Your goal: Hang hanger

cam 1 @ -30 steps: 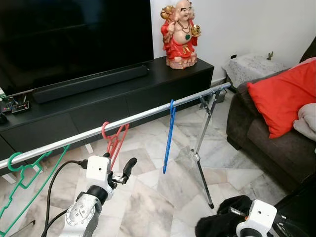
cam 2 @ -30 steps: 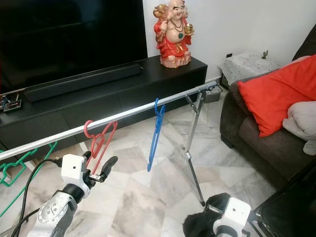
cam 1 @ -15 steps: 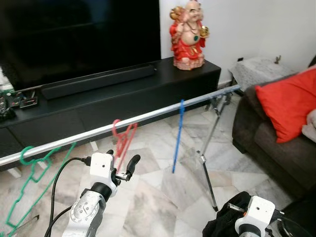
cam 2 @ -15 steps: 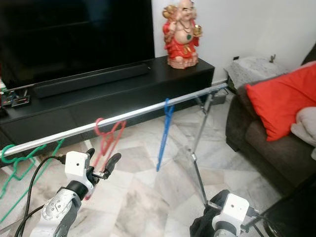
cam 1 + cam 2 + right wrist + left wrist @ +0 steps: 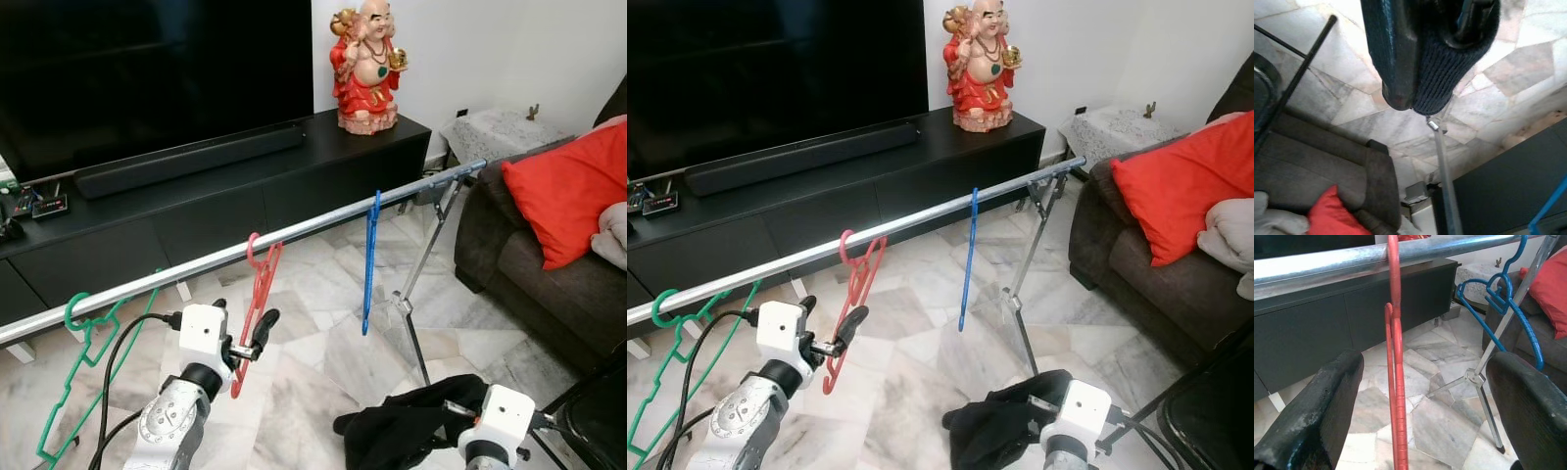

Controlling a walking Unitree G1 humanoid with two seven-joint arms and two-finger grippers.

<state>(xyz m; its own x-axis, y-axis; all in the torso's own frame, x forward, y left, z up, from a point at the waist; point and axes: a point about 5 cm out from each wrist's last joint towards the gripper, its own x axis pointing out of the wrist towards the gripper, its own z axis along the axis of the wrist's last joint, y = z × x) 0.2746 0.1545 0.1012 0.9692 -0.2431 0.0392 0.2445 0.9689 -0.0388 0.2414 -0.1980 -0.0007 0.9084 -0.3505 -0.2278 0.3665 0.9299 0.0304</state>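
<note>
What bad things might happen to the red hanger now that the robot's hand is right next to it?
The red hanger hangs on the silver rail, between the open fingers of the left gripper. If that arm pulls back crooked, a finger might catch the hanger and tug it off. The right gripper holds a dark garment low down; lifted carelessly, it might bump the rail's stand and shake the hangers.

Open stretches of silver metal rail point(image 5: 294, 235) lie between the green plastic hanger point(image 5: 78, 338), red plastic hanger point(image 5: 257, 294) and blue plastic hanger point(image 5: 369, 259).
</note>
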